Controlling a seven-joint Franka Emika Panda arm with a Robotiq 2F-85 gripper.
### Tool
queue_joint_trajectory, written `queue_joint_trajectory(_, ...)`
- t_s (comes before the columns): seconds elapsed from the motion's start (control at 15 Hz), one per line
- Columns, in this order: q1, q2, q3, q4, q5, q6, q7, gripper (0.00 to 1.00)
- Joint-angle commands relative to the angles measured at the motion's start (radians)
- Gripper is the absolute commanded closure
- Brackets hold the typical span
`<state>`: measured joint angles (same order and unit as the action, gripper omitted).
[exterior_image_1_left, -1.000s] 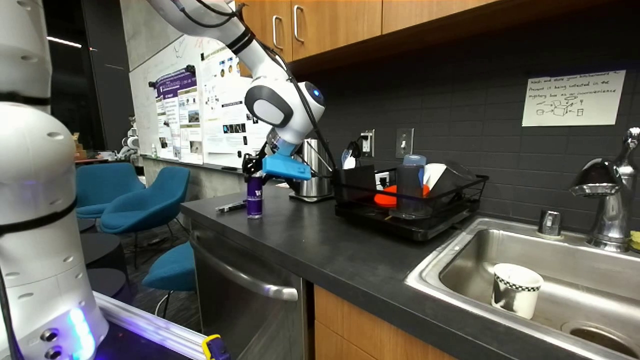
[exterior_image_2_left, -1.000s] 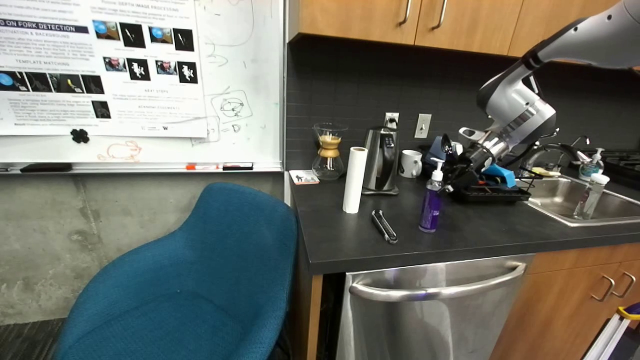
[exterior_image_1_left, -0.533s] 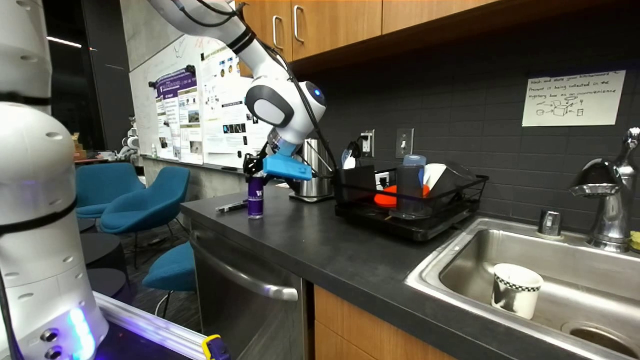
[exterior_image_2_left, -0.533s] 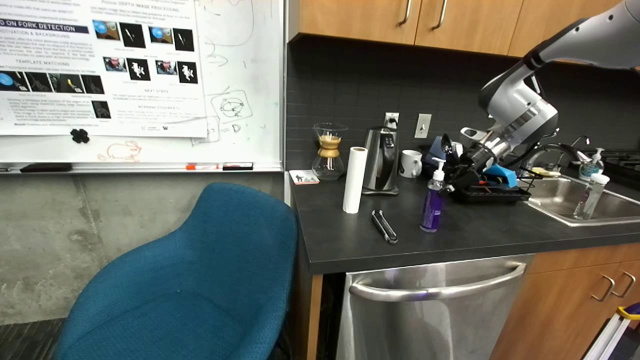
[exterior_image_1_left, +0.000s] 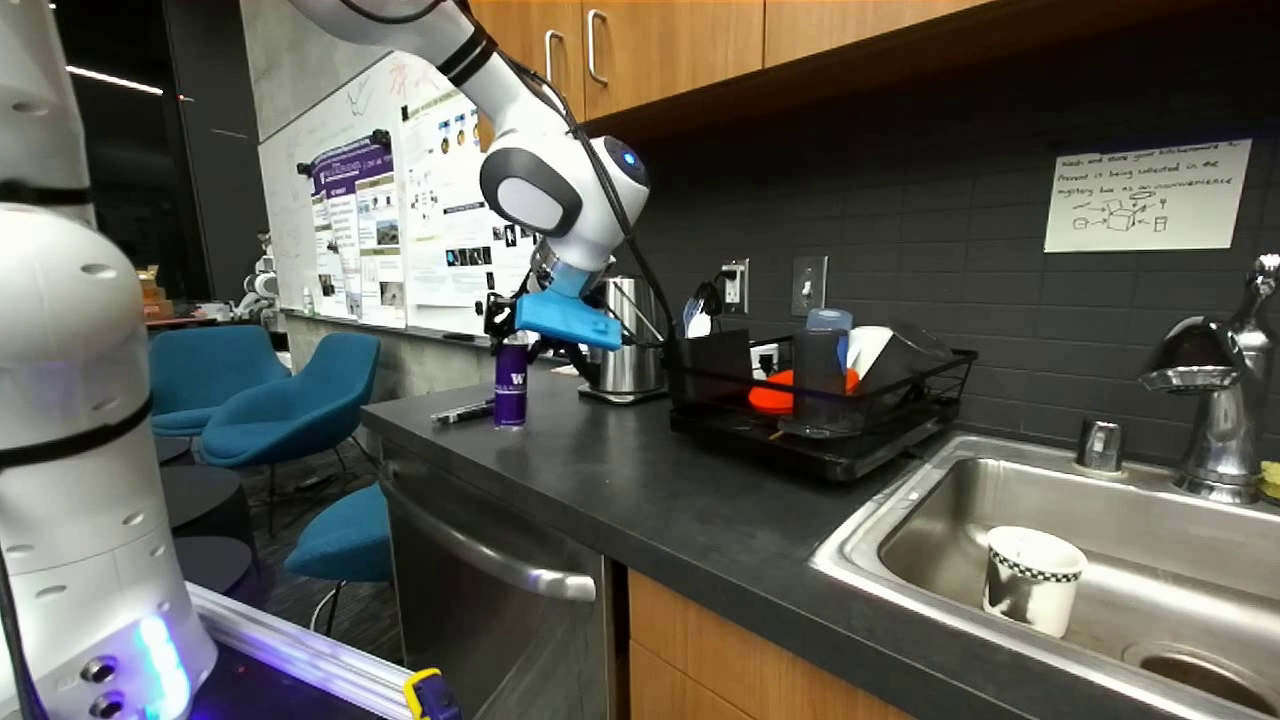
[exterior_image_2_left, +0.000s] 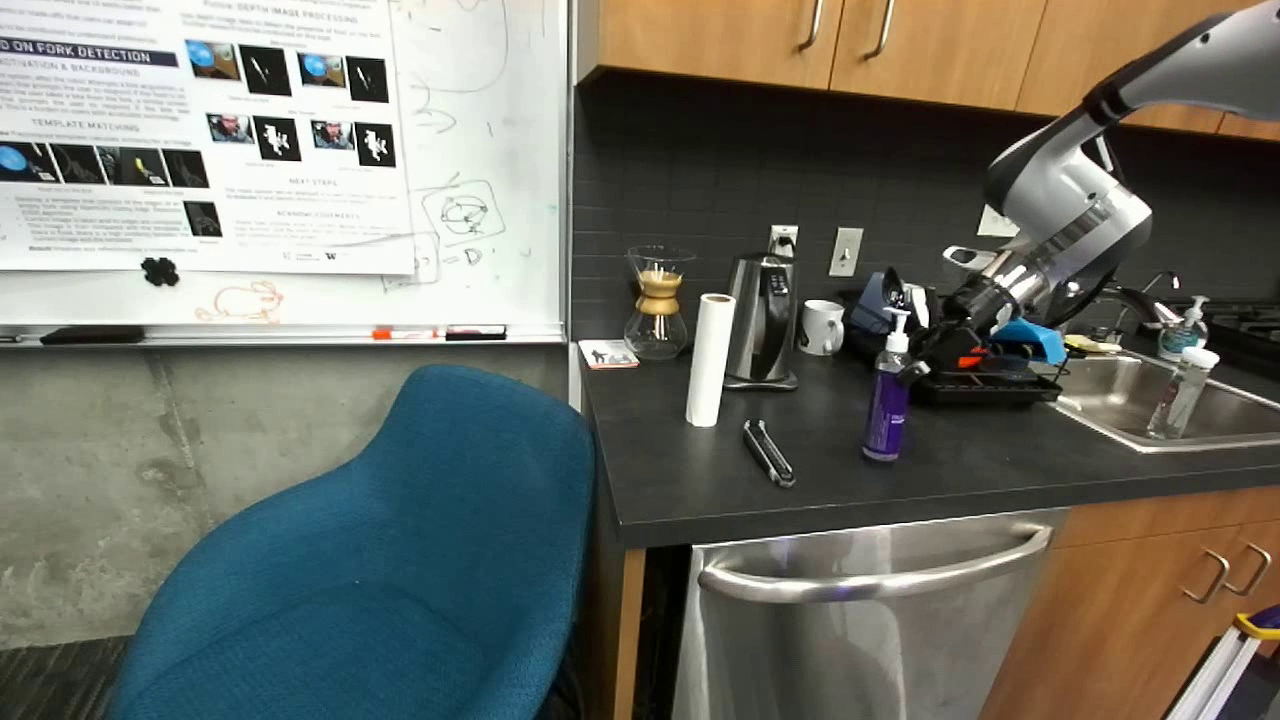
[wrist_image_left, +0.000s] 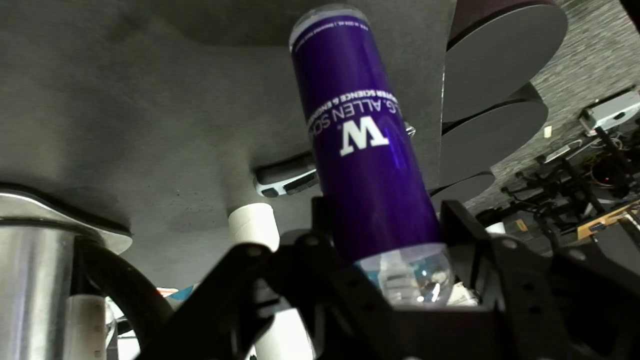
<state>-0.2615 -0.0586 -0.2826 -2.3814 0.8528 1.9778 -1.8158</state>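
Note:
A purple pump bottle (wrist_image_left: 365, 150) with a white W on its label runs through the middle of the wrist view. My gripper (wrist_image_left: 386, 215) is shut on it, with dark fingers on both sides just below the clear shoulder. Both exterior views show the bottle (exterior_image_1_left: 511, 390) upright, or nearly so, over the dark counter, its white pump (exterior_image_2_left: 898, 330) sticking up beside the gripper (exterior_image_2_left: 925, 365). The base is close to the counter top; whether it touches I cannot tell. The black fingers partly hide the bottle's upper part.
A box cutter (exterior_image_2_left: 768, 453) lies on the counter (exterior_image_2_left: 680, 490) near the bottle. Behind it stand a white roll (exterior_image_2_left: 710, 360), a steel kettle (exterior_image_2_left: 758, 320) and a mug (exterior_image_2_left: 822, 328). A black dish rack (exterior_image_1_left: 840, 465) sits beside the sink (exterior_image_1_left: 850, 540), which holds a cup (exterior_image_1_left: 1030, 590).
The arm and the bottle have moved together, slightly up and, in an exterior view, to the right, mostly in the last half second. The grip looks the same.

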Motion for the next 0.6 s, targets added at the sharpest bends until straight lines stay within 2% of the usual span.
queue_joint_trajectory(0.0, -0.017, -0.128, -0.006, -0.076, -0.101, 0.002, 0.109, 0.69)
queue_joint_trajectory(0.27, -0.037, -0.234, -0.018, -0.146, -0.227, -0.006, 0.219, 0.69)
queue_joint_trajectory(0.53, -0.047, -0.356, -0.035, -0.22, -0.302, -0.016, 0.3, 0.69)
